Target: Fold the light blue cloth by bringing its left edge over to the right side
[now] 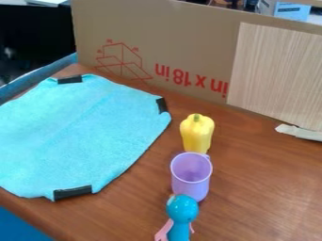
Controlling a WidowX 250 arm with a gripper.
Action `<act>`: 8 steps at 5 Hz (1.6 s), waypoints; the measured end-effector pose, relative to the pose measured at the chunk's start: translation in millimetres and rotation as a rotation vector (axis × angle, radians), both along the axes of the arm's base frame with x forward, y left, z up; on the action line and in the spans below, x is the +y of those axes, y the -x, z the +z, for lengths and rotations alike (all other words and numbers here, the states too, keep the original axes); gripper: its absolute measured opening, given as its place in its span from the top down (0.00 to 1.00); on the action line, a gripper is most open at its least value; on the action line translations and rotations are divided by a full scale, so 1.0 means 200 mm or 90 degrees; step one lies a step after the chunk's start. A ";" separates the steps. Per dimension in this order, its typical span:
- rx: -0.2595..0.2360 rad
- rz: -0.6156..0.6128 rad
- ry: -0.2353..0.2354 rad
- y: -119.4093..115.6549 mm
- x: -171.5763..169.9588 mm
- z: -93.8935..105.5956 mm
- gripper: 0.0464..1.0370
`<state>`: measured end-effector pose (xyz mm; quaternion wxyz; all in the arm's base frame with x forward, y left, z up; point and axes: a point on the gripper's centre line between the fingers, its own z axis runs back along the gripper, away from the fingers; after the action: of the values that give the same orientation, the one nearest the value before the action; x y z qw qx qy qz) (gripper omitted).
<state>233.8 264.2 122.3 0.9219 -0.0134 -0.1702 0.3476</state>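
Behind: cardboard, inverted red print | purple cup between pepper, blue toy

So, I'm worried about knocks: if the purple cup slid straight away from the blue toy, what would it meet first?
Most likely the yellow pepper, just beyond the cup; whether they already touch is hard to tell.

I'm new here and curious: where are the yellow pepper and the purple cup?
Yellow pepper (197, 135), camera view: middle of its body.
Purple cup (195, 188), camera view: front of its outer wall.
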 end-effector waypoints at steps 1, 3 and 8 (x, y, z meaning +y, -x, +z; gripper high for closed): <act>0.075 0.030 -0.042 0.09 0.06 -0.02 0.04; 0.046 0.017 0.019 0.29 0.16 -0.11 0.04; -0.019 0.061 0.043 0.30 0.22 -0.35 0.04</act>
<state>173.7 308.1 51.5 0.9006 -0.0413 -0.1726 0.3967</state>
